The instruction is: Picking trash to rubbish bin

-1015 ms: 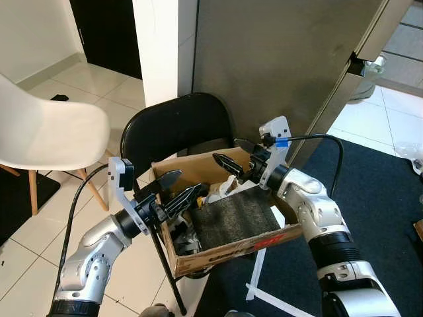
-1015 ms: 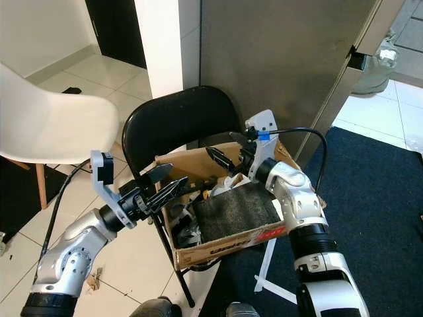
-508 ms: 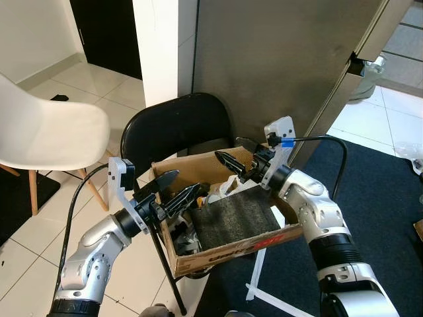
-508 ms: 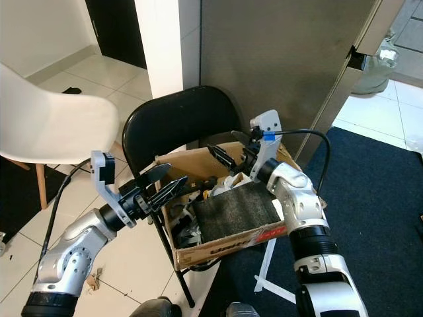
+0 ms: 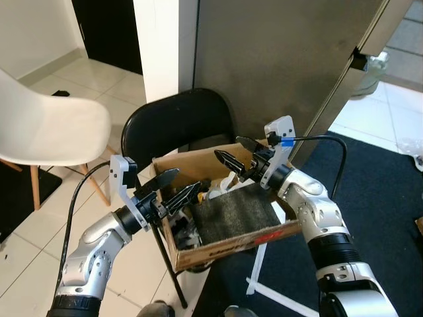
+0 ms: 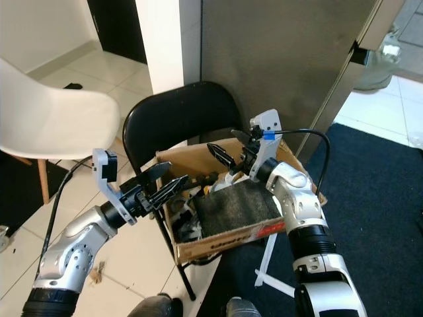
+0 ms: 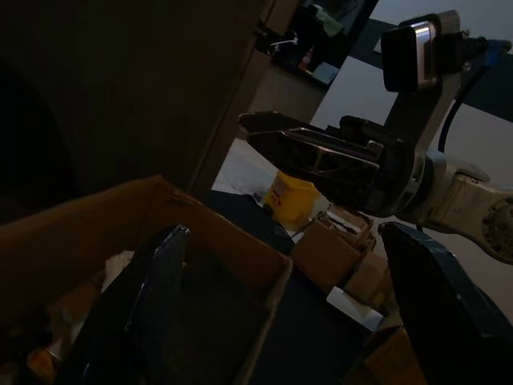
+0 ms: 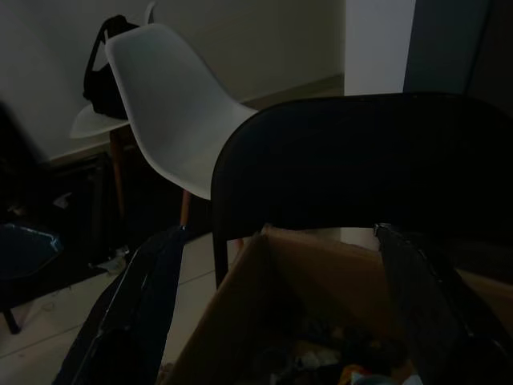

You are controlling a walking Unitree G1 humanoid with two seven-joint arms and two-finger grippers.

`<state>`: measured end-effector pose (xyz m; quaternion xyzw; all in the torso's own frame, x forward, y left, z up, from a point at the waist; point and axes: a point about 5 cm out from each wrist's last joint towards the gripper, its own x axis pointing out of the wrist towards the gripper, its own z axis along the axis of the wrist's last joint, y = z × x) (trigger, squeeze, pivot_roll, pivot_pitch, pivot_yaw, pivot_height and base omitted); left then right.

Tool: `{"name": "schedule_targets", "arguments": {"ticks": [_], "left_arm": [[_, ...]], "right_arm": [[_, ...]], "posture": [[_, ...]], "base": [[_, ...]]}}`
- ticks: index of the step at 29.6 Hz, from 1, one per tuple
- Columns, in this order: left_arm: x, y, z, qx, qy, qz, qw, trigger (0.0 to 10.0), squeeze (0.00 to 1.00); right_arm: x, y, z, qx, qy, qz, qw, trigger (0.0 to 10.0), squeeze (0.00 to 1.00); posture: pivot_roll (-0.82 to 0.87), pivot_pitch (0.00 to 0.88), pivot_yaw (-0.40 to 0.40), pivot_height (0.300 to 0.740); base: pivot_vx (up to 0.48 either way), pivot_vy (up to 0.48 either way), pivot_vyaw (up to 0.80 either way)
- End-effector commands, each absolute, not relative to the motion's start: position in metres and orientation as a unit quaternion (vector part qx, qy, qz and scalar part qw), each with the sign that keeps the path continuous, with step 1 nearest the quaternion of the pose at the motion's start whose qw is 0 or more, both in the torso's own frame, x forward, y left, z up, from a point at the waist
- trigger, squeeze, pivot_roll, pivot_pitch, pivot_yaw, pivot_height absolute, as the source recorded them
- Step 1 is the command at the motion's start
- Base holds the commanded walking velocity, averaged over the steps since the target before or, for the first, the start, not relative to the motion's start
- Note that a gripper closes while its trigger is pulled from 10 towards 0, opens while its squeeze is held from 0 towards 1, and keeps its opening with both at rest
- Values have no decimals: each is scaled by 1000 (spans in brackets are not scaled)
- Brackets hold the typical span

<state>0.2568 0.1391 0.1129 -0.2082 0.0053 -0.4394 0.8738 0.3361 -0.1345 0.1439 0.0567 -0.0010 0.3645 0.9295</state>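
A cardboard box (image 5: 225, 247) sits on the seat of a black folding chair (image 5: 175, 125). In it lie a dark grey mat (image 5: 234, 211), crumpled trash (image 5: 182, 231) at its left end and a white scrap (image 5: 225, 183) near the back. My left gripper (image 5: 185, 181) hovers open over the box's left edge, holding nothing. My right gripper (image 5: 227, 146) hangs open above the back wall of the box, also holding nothing. In the left wrist view the right gripper (image 7: 321, 152) shows beyond the box (image 7: 120, 216).
A white shell chair (image 5: 46, 129) stands to the left on the tiled floor. A tall grey metal panel (image 5: 284, 59) rises behind the black chair. A dark rug (image 5: 377, 198) lies to the right, with white tape strips on it by the box.
The right gripper has stayed in about the same place. The left gripper has held its place. The camera has shifted a little.
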Motion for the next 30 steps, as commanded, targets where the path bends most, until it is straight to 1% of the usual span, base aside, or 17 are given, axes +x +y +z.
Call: {"name": "schedule_targets", "arguments": {"ticks": [1,30], "left_arm": [[255,139,110,-203,13,-439,875,10000,0],[256,138,110,-198,10,-443,874,10000,0]], "right_arm": [[335,-137,141,57,2,357,932,10000,0],[335,-138,141,51,3,353,934,10000,0]], "posture": [[26,0,-43,740],[22,0,-42,740]], "base": [[-330,0,0],[-335,0,0]]}}
